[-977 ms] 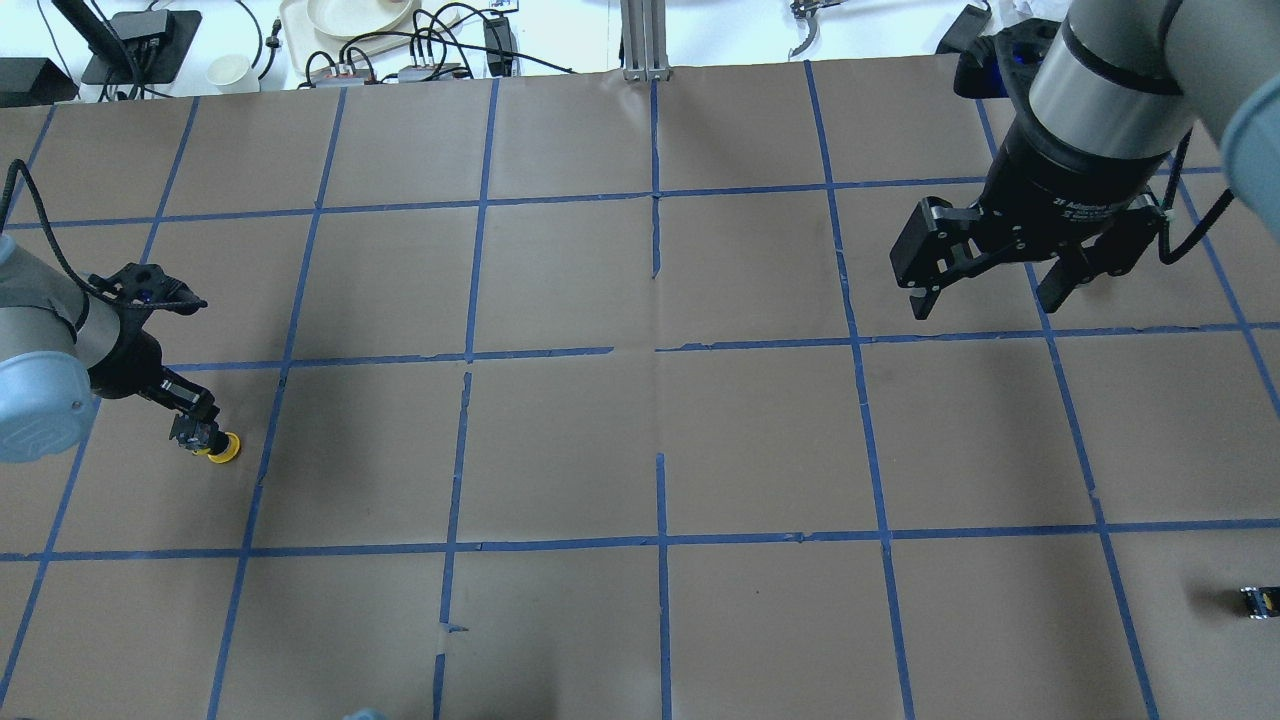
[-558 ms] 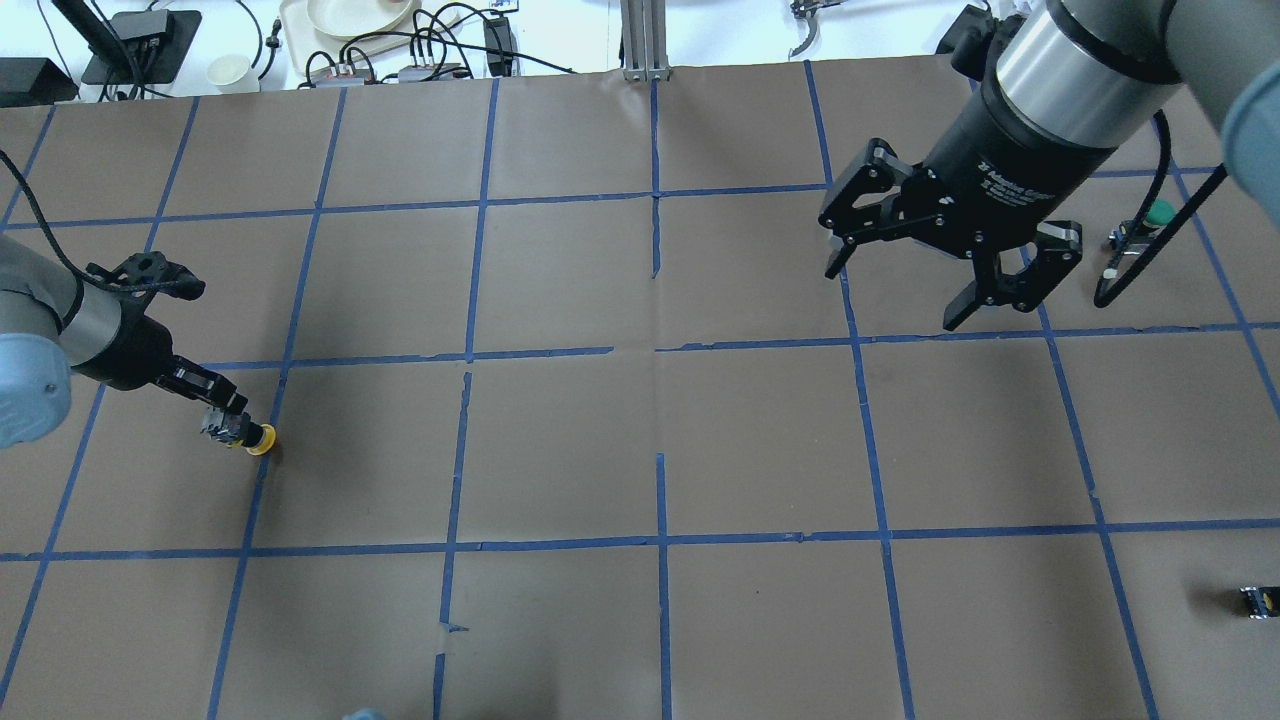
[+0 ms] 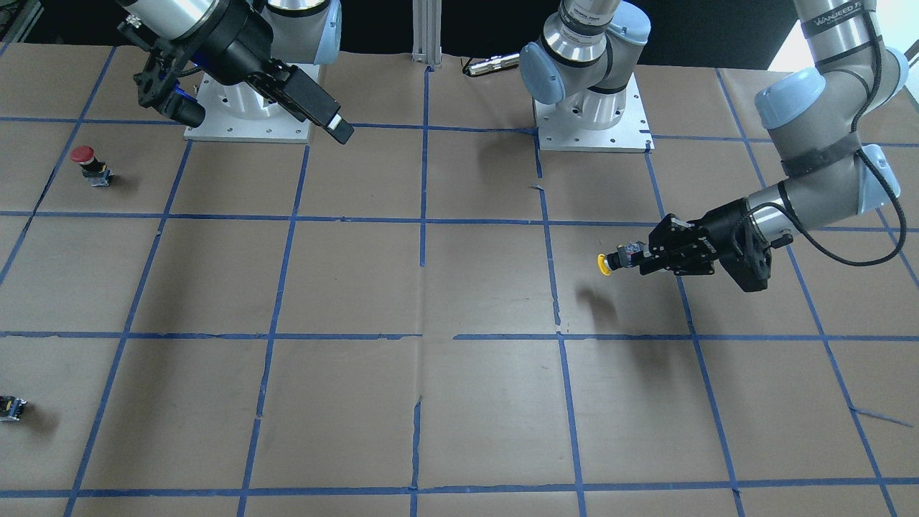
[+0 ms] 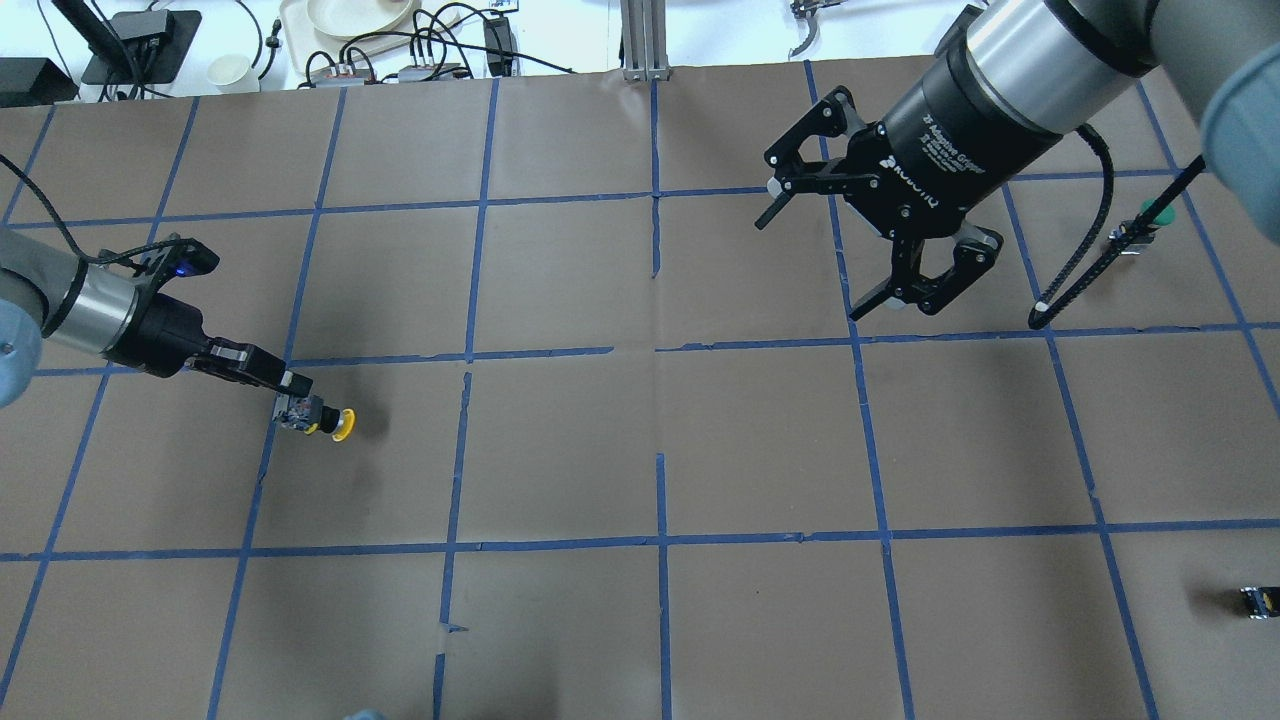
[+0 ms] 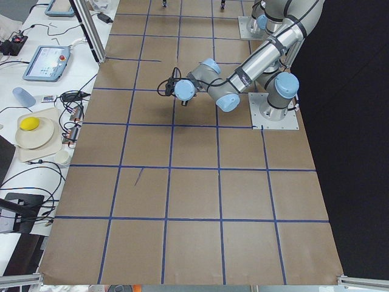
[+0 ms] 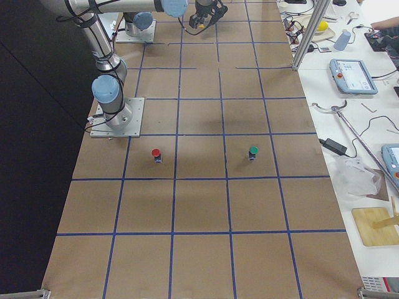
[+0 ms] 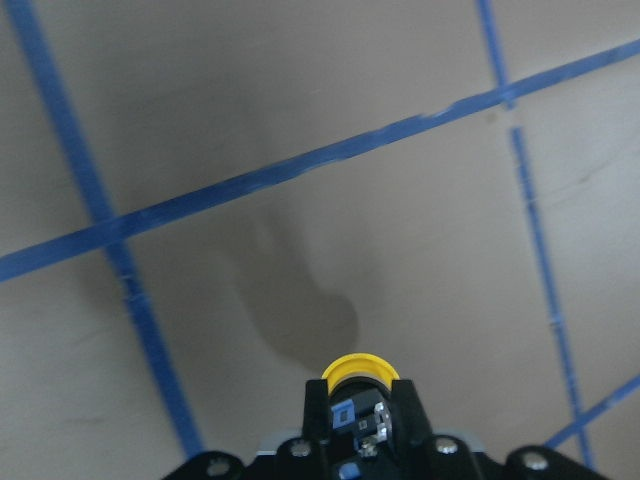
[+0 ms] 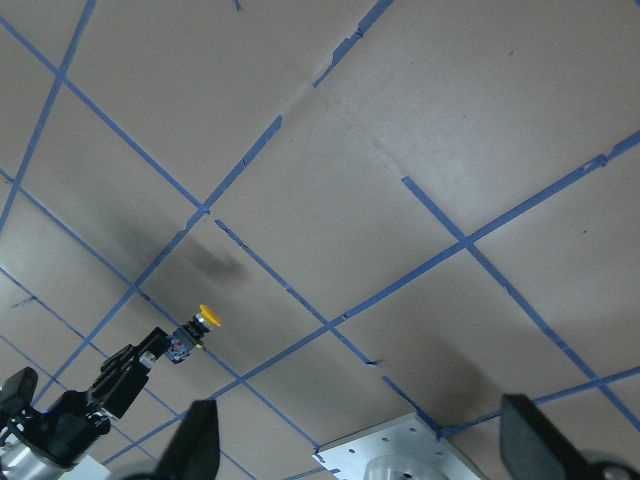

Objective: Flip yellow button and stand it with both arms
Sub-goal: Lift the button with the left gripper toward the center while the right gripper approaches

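The yellow button [image 4: 320, 418] is held sideways above the table, with its yellow cap [image 4: 342, 425] pointing toward the table's middle. My left gripper [image 4: 290, 398] is shut on its grey base block. It also shows in the front view [image 3: 617, 262], where the left gripper [image 3: 644, 258] holds it over its shadow, and in the left wrist view [image 7: 358, 385]. My right gripper [image 4: 812, 266] is open and empty, high over the far right part of the table, well apart from the button. In the right wrist view the button [image 8: 192, 332] shows far off, at the left, beyond the tip of one finger.
A red-capped button [image 3: 86, 161] stands near the right arm's base plate [image 3: 215, 129]. A green-capped button [image 4: 1150, 215] stands at the far right. The red-capped button's base shows at the near right edge. Blue tape lines grid the brown table paper.
My left gripper has carried the yellow button to the right, toward the table's middle. My right gripper has swung left and turned, still open.
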### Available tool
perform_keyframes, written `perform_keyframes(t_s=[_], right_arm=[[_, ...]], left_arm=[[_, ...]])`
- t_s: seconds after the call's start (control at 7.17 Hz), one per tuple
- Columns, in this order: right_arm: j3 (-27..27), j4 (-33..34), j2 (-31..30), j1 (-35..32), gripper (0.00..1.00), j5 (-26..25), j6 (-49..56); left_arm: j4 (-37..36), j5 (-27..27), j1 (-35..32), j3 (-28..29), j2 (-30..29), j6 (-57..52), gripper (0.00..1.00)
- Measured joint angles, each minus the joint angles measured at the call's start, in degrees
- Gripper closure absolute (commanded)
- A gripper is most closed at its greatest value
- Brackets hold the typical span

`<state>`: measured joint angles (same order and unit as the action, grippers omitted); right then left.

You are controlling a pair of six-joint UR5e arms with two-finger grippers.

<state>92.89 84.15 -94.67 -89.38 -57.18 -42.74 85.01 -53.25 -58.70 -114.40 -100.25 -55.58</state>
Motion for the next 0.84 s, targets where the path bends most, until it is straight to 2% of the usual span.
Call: perform_keyframes(t_s=[0.42, 0.84], right_arm=[[1.0, 1.1, 0.6, 0.0, 0.00, 5.6, -4.8], [2.7, 2.4, 1.5, 0.1, 0.00, 10.9, -5.9]], left_arm=[[5.7, 23.5, -10.0, -3.5, 0.0, -0.6, 0.87], [6.3, 50.9, -20.8, -7.5, 0.7, -0.9, 0.89]])
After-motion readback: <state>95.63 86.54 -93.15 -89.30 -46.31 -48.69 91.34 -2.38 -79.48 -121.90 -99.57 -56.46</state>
